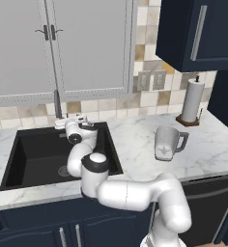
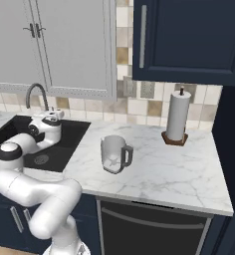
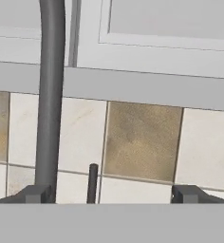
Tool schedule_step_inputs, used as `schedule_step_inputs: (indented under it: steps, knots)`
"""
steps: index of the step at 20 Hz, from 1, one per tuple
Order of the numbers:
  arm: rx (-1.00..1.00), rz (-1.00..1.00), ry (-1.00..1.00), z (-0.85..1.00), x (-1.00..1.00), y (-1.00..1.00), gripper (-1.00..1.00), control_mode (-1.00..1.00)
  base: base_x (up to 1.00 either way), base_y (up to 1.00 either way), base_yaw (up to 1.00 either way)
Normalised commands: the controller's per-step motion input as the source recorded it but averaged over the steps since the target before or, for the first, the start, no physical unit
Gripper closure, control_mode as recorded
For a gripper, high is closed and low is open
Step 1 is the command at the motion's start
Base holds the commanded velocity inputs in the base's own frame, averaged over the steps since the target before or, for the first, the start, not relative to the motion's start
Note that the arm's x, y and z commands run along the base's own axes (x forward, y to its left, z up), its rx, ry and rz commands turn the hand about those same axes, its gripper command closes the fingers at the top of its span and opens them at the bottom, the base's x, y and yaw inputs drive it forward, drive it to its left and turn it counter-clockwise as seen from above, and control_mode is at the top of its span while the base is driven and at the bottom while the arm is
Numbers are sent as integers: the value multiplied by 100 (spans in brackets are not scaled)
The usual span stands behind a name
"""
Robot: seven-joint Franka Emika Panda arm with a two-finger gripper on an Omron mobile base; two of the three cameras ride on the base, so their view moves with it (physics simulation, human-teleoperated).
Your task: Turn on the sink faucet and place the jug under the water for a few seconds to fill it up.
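Claw [image 3: 112, 194] positioned at the far edge of the sink [image 1: 34, 149], close to the base of the sink faucet [image 1: 57, 103]. Fingertips [image 3: 35, 193] spread wide apart in the hand view, nothing between them except a small dark upright lever [image 3: 92, 182] seen just right of the faucet's grey column; released, grasping nothing. No contact between fingertips and lever or column discernible. Tiled backsplash [image 3: 142, 142] and lower cabinet frame directly behind.

Faucet standing upright at the far rim of the black basin, spout curving over it in the right base view [image 2: 37, 94]. No blue stream visible at the spout.

Jug [image 1: 168, 143] standing upright on the white marble tabletop [image 1: 135, 144], to the right of the sink and well apart from both faucet and claw. Handle facing right in the left base view. Same jug seen in the right base view [image 2: 114, 154], near the tabletop's front edge.

Paper-towel roll [image 1: 192, 101] on its holder at the far right of the tabletop, against the backsplash, apart from the jug.

Round grey drain [image 2: 41, 159] noted in the basin floor.
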Motion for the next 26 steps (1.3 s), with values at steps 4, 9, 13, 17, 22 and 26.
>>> schedule_step_inputs:
  steps: [4, 9, 13, 17, 22, 26]
  knots:
    - [0, 0, 0, -17, 38, 0, -100, -100, 0, 0, 0]
    - [0, 0, 0, -15, 44, 2, -100, -100, 0, 0, 0]
    - [0, 0, 0, -13, 34, 3, -100, -100, 0, 0, 0]
    - [0, 0, 0, -14, 21, 1, -100, -100, 0, 0, 0]
    - [0, -2, 0, -16, 5, 0, -100, -100, 0, 0, 0]
    - [0, -10, 1, -28, 0, 0, 100, -100, 0, 0, 0]
